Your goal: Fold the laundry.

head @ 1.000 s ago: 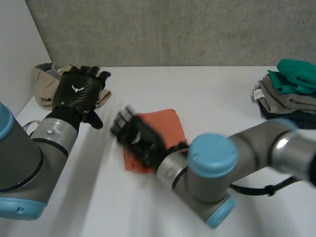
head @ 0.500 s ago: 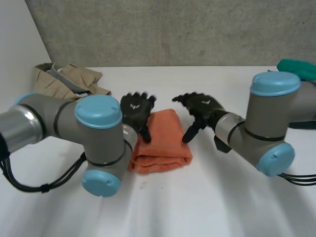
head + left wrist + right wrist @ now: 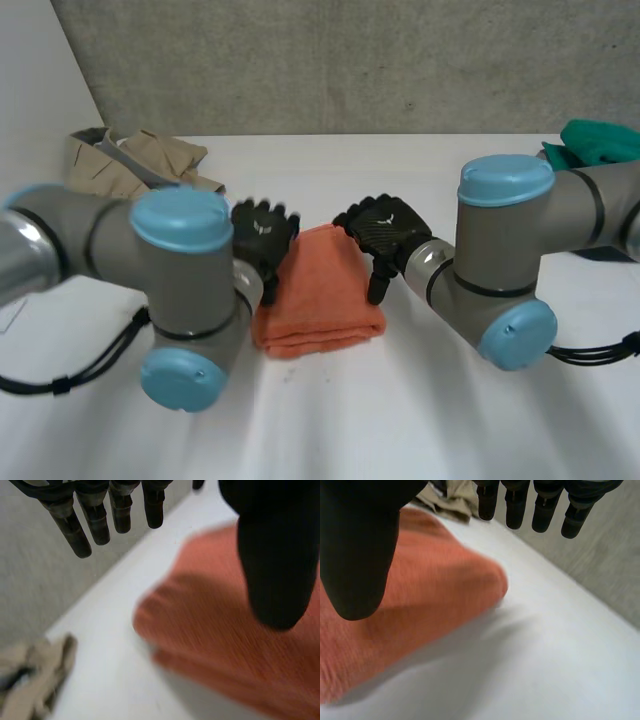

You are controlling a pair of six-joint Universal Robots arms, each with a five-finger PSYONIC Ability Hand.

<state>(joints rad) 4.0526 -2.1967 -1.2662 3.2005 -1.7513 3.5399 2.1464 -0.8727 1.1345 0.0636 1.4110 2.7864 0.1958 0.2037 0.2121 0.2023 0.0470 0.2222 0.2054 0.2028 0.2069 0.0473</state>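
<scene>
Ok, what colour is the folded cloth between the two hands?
The folded cloth is plain orange-red; head view shows it best.

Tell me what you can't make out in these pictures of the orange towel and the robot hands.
Head view: the right arm hides part of the green clothes.
Head view: the left arm covers the orange towel's left edge.
Wrist views: whether the left robot hand or right robot hand touches the towel; each thumb blocks the contact.

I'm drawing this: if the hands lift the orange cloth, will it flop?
Probably flop: the orange cloth is soft, with rounded, puffy folded edges. It looks light and lies flat, so it shouldn't roll. Lifted by one side, it may unfold.
</scene>
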